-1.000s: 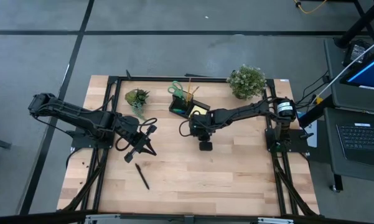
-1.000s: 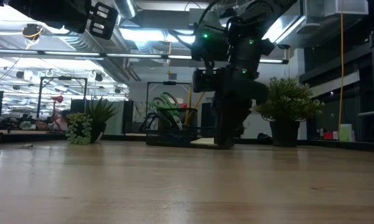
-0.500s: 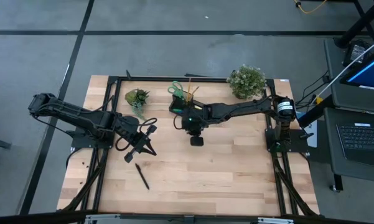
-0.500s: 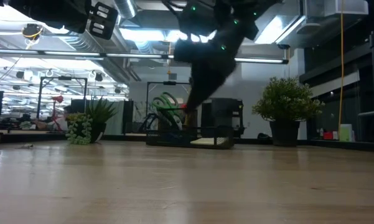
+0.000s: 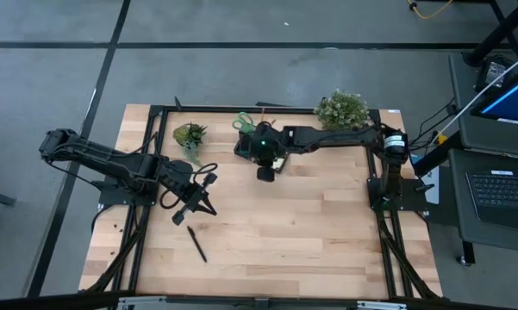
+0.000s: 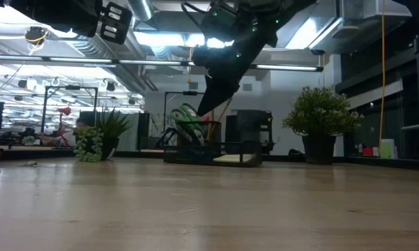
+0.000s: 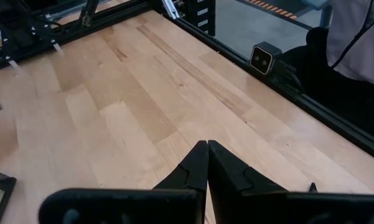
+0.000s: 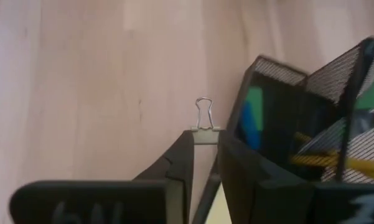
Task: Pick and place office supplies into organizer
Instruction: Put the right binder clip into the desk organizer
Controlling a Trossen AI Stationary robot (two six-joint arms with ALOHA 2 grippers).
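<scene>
Tabletop (image 5: 327, 232): pale wood planks, smooth, slight sheen. Organizer (image 8: 311, 106): black wire mesh, matt. Clip (image 8: 203, 118): bright metal wire handle. Fingers (image 7: 196, 171): black matt plastic.

The light wooden table (image 5: 310, 232) carries a black mesh organizer (image 5: 252, 146) at its far edge, directly beneath the right gripper (image 5: 265, 173). A small potted plant (image 5: 190, 135) stands beyond the left gripper (image 5: 203, 203), and a larger potted plant (image 5: 341, 112) stands at the far edge, well to the side of the right gripper. A black pen (image 5: 196, 244) lies flat on the boards just nearer than the left gripper.
</scene>
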